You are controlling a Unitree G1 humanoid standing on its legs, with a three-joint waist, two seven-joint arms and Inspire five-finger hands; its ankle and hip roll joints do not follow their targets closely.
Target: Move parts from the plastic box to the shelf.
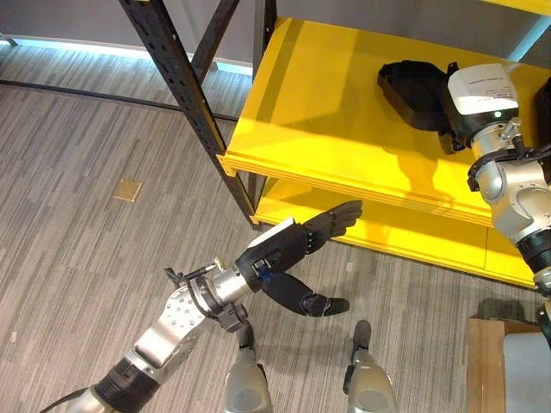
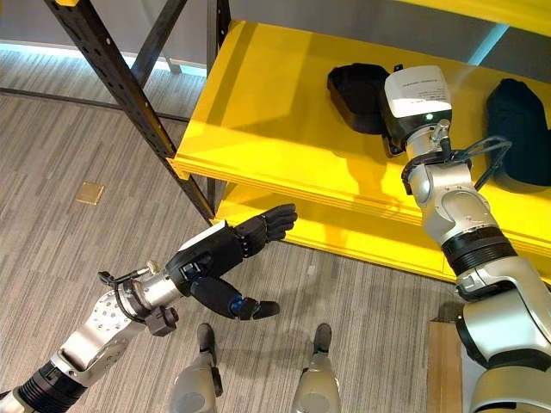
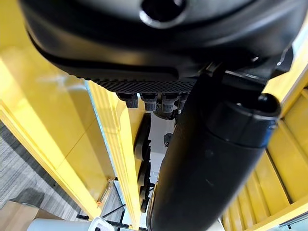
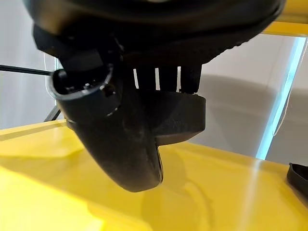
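My right hand (image 4: 120, 144) reaches over the upper yellow shelf (image 1: 318, 112). Its thumb and fingers close on a black moulded part (image 4: 178, 115), which sits low over the shelf board. From the head, that black part (image 1: 413, 90) shows just past my right wrist at the back of the shelf. A second black part (image 2: 516, 129) lies further right on the same board. My left hand (image 1: 284, 254) hovers open and empty in front of the lower yellow shelf (image 1: 413, 237), with fingers straight and thumb spread.
A black perforated upright (image 1: 185, 77) and a diagonal brace stand at the shelf's left corner. A cardboard box (image 1: 486, 361) with a pale container (image 1: 527, 370) sits at the lower right. A small brass plate (image 1: 127, 189) is set in the floor.
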